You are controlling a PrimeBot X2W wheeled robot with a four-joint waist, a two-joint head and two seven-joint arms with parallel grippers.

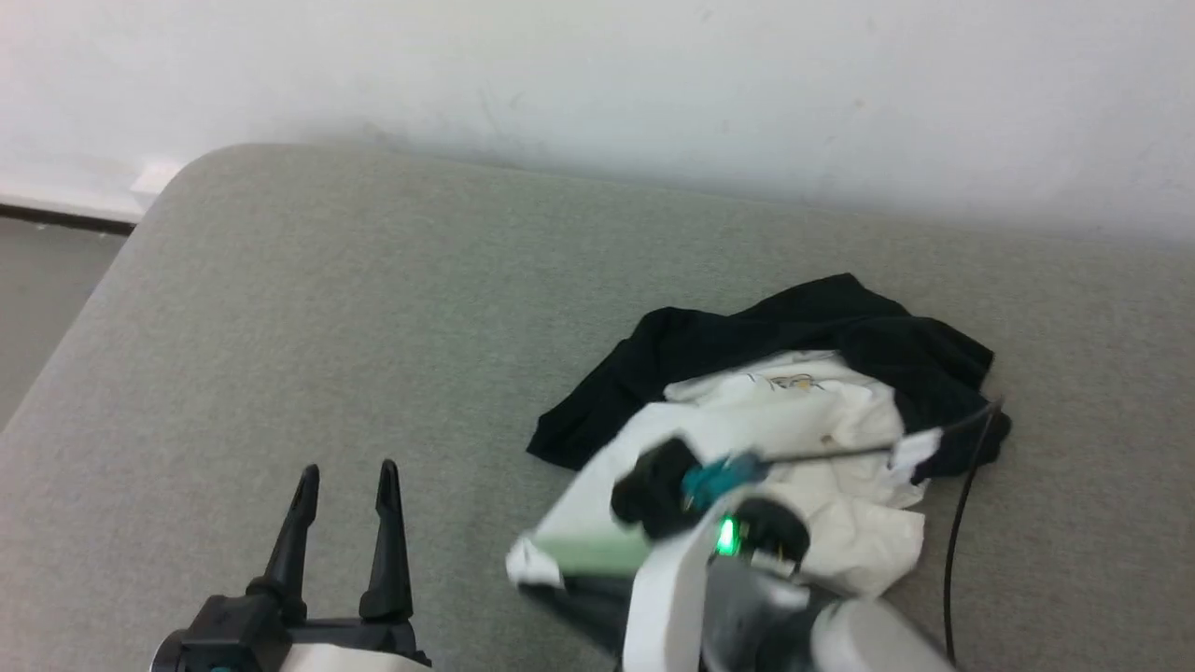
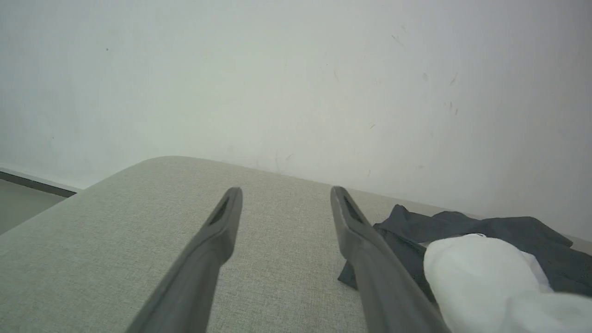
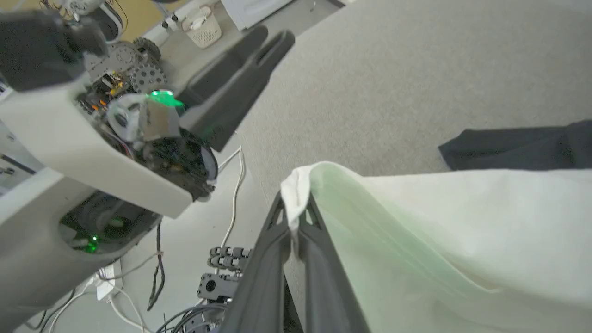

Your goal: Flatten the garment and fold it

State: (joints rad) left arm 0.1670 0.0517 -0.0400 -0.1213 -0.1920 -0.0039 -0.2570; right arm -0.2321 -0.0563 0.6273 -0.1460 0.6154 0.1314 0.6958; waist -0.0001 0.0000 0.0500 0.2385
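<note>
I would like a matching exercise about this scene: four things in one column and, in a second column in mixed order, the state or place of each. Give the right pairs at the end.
Column one
1. left gripper
2. right gripper
3. black sleeve
4. grey cushion

Column two
A. shut on a cream edge of the shirt
B. bunched on the far side of the cream cloth
C. open, holding nothing
D. lies under the whole shirt

Pairs: 1-C, 2-A, 3-B, 4-D
</note>
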